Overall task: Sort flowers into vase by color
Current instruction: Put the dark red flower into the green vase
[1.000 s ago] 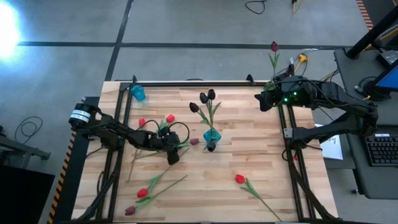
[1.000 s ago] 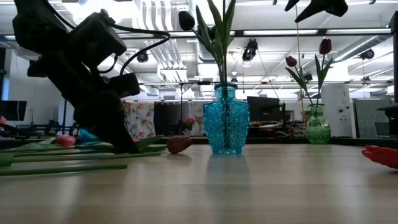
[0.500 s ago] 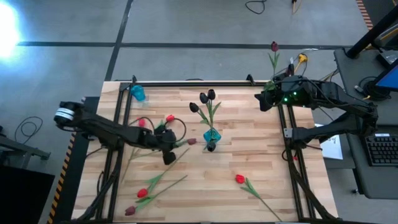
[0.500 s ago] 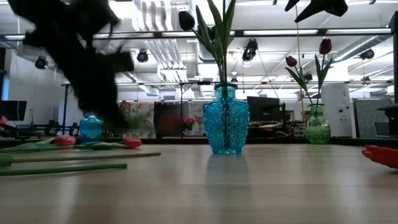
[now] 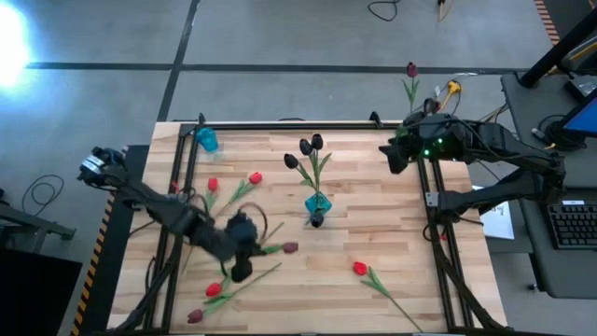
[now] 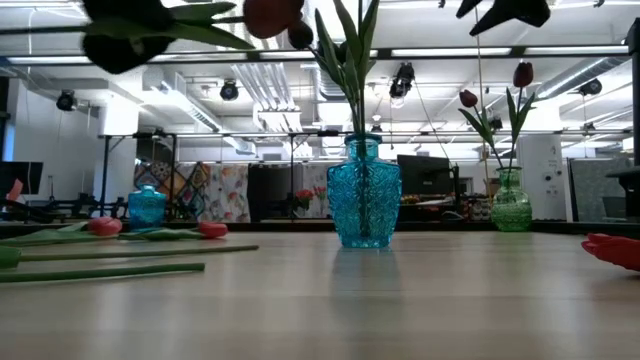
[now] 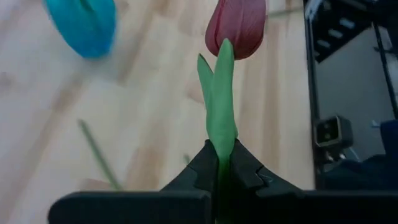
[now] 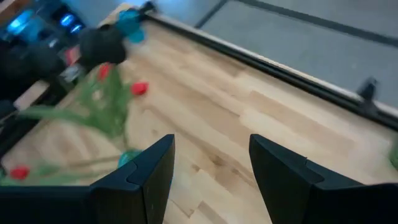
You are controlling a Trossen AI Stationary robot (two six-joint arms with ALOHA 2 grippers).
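Observation:
My left gripper (image 5: pixel 244 254) hangs over the table's near-left part, shut on a dark maroon tulip (image 5: pixel 289 248), whose head (image 6: pixel 272 12) shows high in the low view. My right gripper (image 5: pixel 392 154) waits open (image 8: pixel 211 168) above the far right corner. A blue vase (image 5: pixel 317 203) at mid-table holds black tulips (image 5: pixel 308 149) by their stems. Red tulips (image 5: pixel 255 177) (image 5: pixel 214 289) (image 5: pixel 359 268) and a maroon one (image 5: pixel 194 316) lie flat on the wood. My left gripper pinches the maroon tulip between its two fingers by the green stem and leaf (image 7: pixel 219 149), a short way below the head (image 7: pixel 236 28). The flower is lifted clear of the table, and the head sticks out past the fingertips toward the table's right.
A small blue vase (image 5: pixel 206 140) stands at the far left corner. A green vase (image 6: pixel 510 200) with maroon tulips stands at the far right corner. Loose stems (image 6: pixel 100 270) lie on the left half. Black frame rails (image 5: pixel 177 215) run along both sides.
My left gripper, shut on the maroon tulip, has risen from the tabletop and moved toward the near edge. The tulip, which lay on the wood by the blue vase, now hangs clear above the table.

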